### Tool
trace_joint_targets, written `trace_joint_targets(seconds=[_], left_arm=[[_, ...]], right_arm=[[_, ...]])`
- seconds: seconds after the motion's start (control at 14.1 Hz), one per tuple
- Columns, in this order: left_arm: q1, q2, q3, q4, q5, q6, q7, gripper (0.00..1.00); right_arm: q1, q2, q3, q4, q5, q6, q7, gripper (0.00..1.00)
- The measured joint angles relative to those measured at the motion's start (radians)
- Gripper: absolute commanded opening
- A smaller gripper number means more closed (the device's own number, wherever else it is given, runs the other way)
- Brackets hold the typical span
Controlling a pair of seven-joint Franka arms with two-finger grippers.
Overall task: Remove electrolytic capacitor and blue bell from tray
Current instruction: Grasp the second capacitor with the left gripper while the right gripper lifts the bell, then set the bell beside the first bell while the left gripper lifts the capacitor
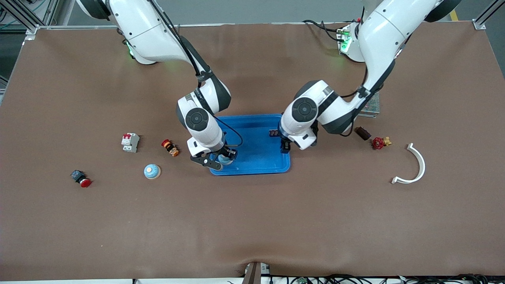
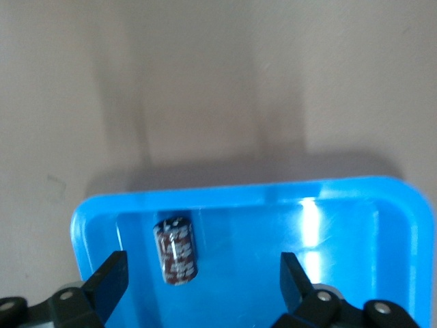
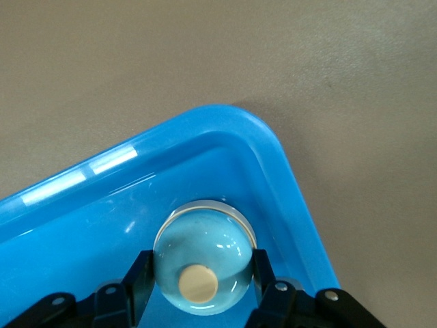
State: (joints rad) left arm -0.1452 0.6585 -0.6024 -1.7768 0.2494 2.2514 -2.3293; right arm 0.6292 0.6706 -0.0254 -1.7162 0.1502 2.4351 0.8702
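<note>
Two white robot arms work over a blue tray [image 1: 256, 161] at the middle of a brown table [image 1: 252, 221]. The right gripper [image 1: 221, 159] sits low in the tray's corner nearest the front camera, toward the right arm's end of the table, its fingers [image 3: 140, 277] clamped on either side of a pale blue dome-shaped bell [image 3: 203, 263] with a cream button on top. The bell appears to rest on the tray floor, though the contact cannot be made out for certain.

The left gripper [image 1: 285, 148] hangs over the tray's edge toward the left arm's end, its fingers [image 2: 109, 280] spread wide apart and holding nothing. In the left wrist view a dark brown capacitor [image 2: 176, 249] lies on its side on the tray floor beneath that gripper, close to one finger but clear of it, beside the tray wall.

Outside the tray, just beside the right gripper toward the right arm's end, lie a second bell [image 1: 152, 171], a small orange and red part [image 1: 170, 147], a white circuit breaker [image 1: 130, 142] and a red push button [image 1: 81, 178]. Toward the left arm's end lie a red valve [image 1: 380, 142] and a curved white strip [image 1: 414, 165].
</note>
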Motion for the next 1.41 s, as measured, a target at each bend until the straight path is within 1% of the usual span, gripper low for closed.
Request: trace_joint_targets(seconds=[0.21, 0.28, 0.5, 0.64, 0.85, 0.99, 1.2, 1.34, 1.41], left_arm=[[-0.024, 0.02, 0.013, 0.007, 0.0, 0.0, -0.031, 0.89], [-0.028, 0.026, 0.015, 0.008, 0.0, 0.0, -0.035, 0.87], [-0.042, 0.039, 0.021, 0.008, 0.0, 0.001, -0.052, 0.84], [-0.079, 0.048, 0.039, 0.01, 0.0, 0.001, -0.072, 0.83], [-0.168, 0.057, 0.11, 0.011, 0.0, 0.001, -0.091, 0.81], [-0.2, 0.062, 0.136, 0.012, 0.0, 0.001, -0.093, 0.77], [-0.204, 0.069, 0.139, 0.015, 0.0, 0.001, -0.094, 0.58], [-0.204, 0.072, 0.141, 0.027, 0.0, 0.001, -0.094, 0.36], [-0.204, 0.076, 0.141, 0.036, 0.0, 0.001, -0.094, 0.22]], right_arm=[[-0.028, 0.0, -0.006, 0.121, -0.002, -0.213, -0.008, 0.0], [-0.053, -0.001, -0.009, 0.161, -0.004, -0.275, -0.043, 0.0], [-0.175, -0.005, -0.013, 0.229, -0.01, -0.424, -0.29, 0.0], [-0.269, -0.015, -0.016, 0.237, -0.019, -0.463, -0.494, 0.0], [-0.389, -0.023, -0.022, 0.237, -0.058, -0.475, -0.756, 0.0], [-0.472, -0.024, -0.025, 0.236, -0.062, -0.476, -0.938, 0.0], [-0.591, -0.023, -0.026, 0.219, -0.062, -0.458, -1.152, 0.0], [-0.641, -0.023, -0.025, 0.184, -0.062, -0.408, -1.245, 0.0], [-0.661, -0.023, -0.025, 0.157, -0.062, -0.371, -1.289, 0.0]])
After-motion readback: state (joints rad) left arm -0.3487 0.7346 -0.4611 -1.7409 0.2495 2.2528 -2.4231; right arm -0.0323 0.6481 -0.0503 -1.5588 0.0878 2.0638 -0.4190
